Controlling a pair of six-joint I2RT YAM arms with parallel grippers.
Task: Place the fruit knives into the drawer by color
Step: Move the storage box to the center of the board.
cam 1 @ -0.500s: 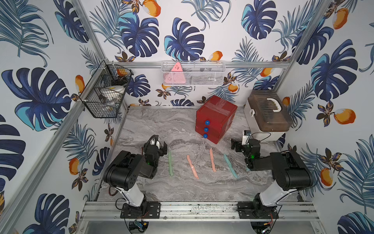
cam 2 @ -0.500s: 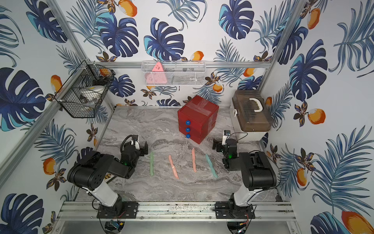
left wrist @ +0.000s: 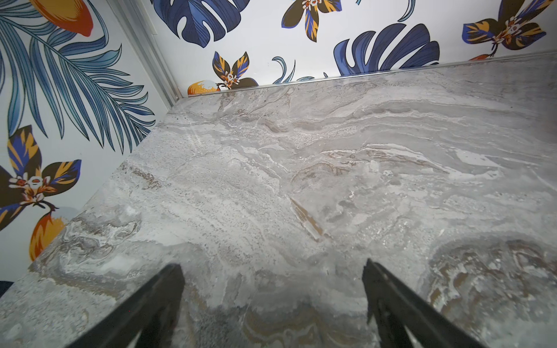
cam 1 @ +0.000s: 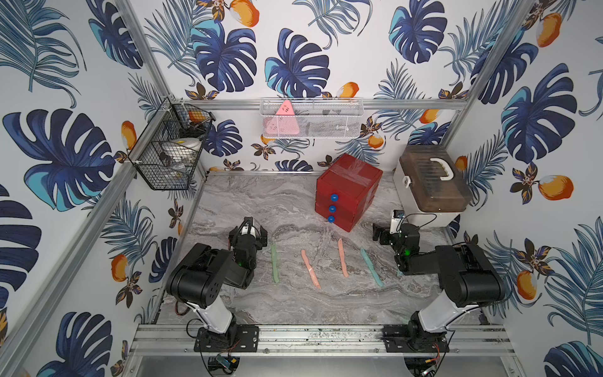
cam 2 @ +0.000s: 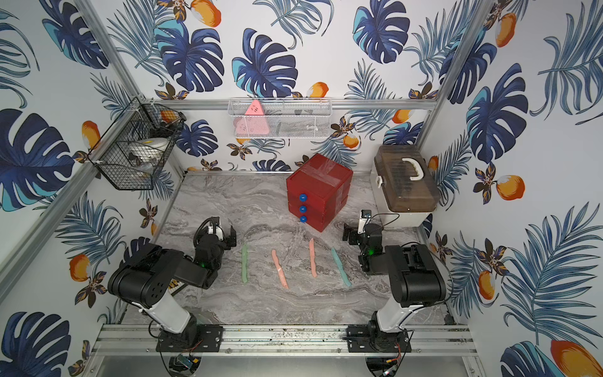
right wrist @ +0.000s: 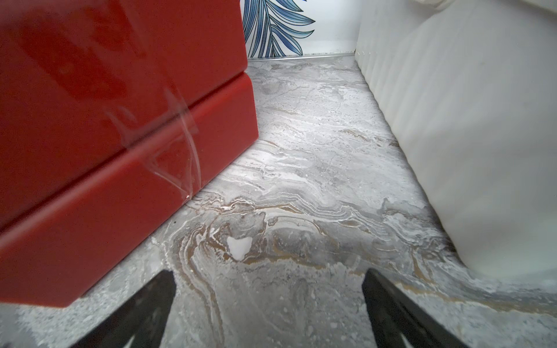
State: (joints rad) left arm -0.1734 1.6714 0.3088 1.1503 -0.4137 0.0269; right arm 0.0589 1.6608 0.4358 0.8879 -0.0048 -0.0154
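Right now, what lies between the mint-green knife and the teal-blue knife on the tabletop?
Two salmon-pink knives, apart from each other, lie between the mint-green knife and the teal-blue knife. Both top views show this.

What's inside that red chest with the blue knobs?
Nothing can be seen inside: the red chest has all three drawers shut and its walls hide the contents. The four knives in full view lie outside, on the table.
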